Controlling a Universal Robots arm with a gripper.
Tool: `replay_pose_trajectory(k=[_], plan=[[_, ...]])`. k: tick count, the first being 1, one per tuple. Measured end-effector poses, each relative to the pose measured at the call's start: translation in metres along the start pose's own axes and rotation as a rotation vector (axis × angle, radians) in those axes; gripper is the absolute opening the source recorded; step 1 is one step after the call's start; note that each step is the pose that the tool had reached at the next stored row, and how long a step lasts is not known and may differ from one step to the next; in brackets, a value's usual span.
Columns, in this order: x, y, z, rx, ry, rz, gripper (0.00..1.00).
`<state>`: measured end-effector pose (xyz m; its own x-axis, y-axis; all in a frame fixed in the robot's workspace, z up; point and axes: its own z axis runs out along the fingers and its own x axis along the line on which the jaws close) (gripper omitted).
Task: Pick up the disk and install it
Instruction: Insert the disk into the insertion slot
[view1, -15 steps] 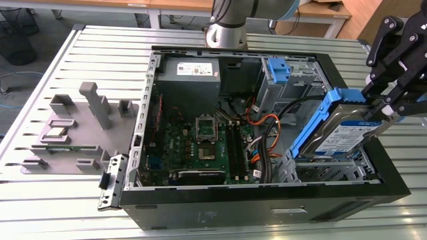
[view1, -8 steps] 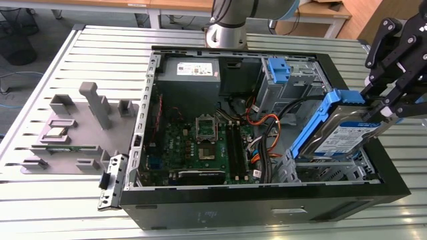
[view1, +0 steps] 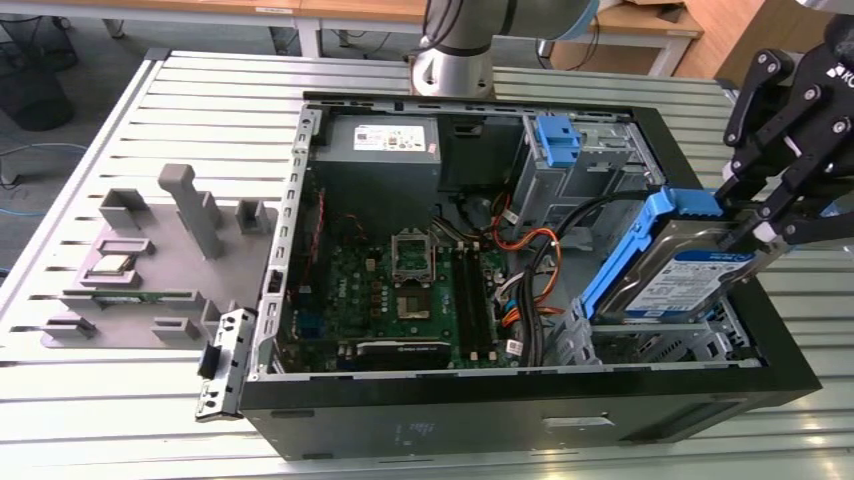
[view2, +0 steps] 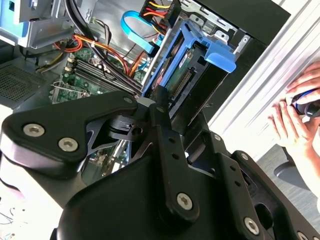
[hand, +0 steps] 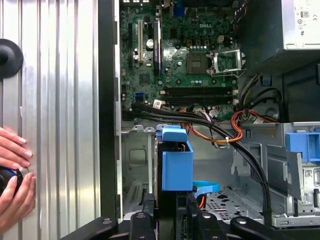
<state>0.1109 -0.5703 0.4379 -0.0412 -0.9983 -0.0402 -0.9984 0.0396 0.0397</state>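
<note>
The gripper (view1: 755, 226) is clamped on the upper end of the disk (view1: 667, 278); the disk's long axis slants down from that grip, its lower end at the drive cage (view1: 661, 345) in the open computer case (view1: 534, 420).

Print log | we saw a blue-and-white label (view1: 717, 272) on the disk (view1: 663, 268) clamped in the gripper (view1: 751, 232) | a white label (view1: 387, 137) on the power supply (view1: 378, 168), well apart from the gripper | we could read no wording
</note>
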Motion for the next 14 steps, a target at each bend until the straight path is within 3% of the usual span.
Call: replay_pose_trajectory(k=[14], plan=[[0.0014,-0.001,0.0235,0.0002,0.0,0.0,0.35]])
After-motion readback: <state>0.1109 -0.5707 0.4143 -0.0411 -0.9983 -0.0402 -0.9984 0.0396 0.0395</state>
